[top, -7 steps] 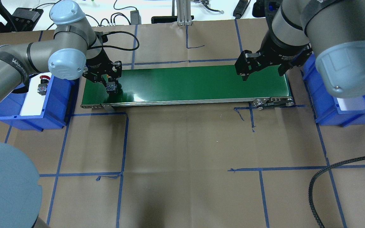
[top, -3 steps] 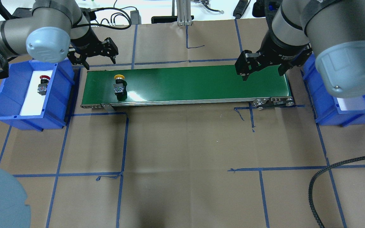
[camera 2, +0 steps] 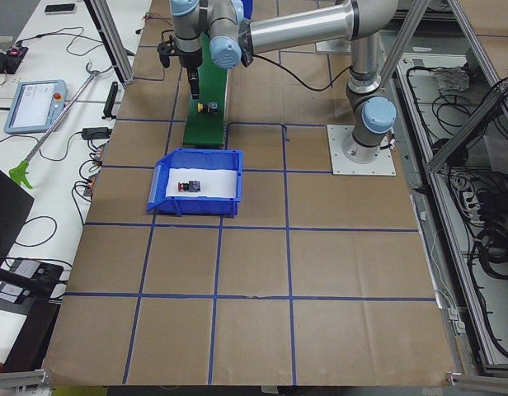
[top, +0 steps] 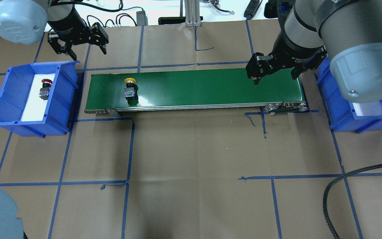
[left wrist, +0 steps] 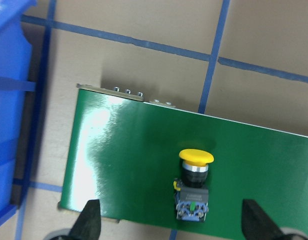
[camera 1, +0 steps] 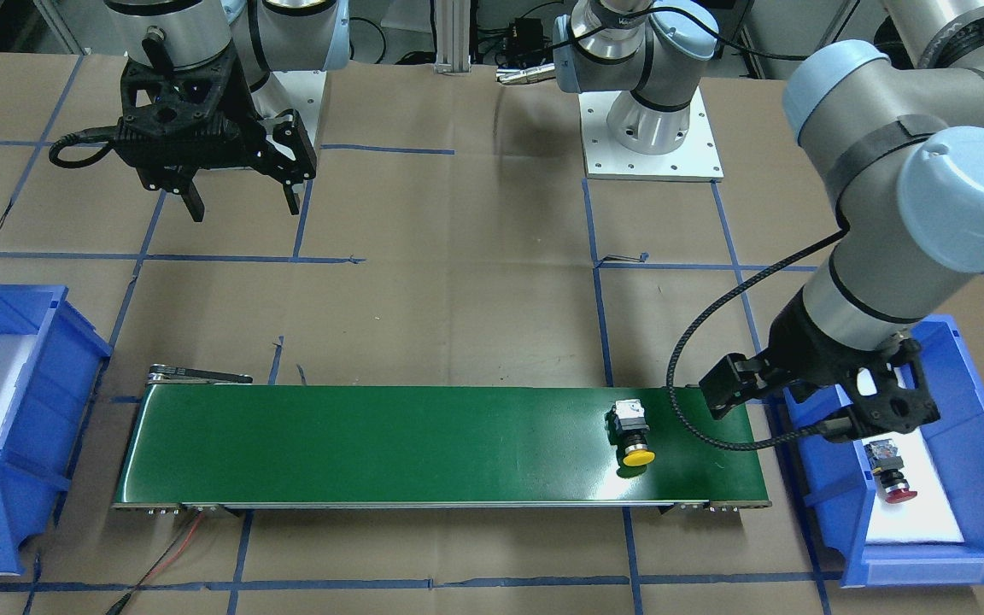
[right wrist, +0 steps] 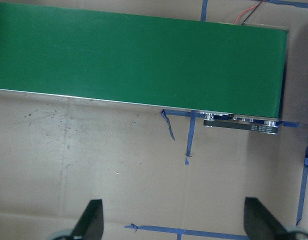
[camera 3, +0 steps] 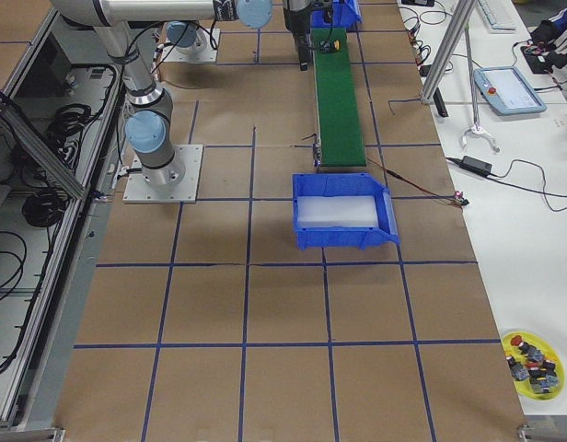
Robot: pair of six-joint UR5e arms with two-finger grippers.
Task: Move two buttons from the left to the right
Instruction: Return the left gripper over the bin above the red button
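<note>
Table (top: 191, 149): brown paper crossed with blue tape lines filled the overhead frame.
Conveyor belt (top: 204, 88): a green strip lay across the upper middle of the overhead frame.
Left arm (top: 15, 20): it entered at the upper left corner, wrist turned down.
Right arm (top: 360, 59): it bulked in the upper right, wrist angled down to the belt's right end.
Blue bin (top: 61, 109): at the left edge, just beside the belt.
Second blue bin (top: 340, 113): at the right edge.
Left gripper (top: 88, 51): hung above the belt's left end, jaws spread wide, empty.
Right gripper (top: 275, 79): over the belt's right end, jaws released, empty.
Yellow button (top: 130, 88): lay on its side on the belt's left part, cap toward the frame's top.
Red button (top: 44, 89): lay on the white liner in the left-edge bin.
</note>
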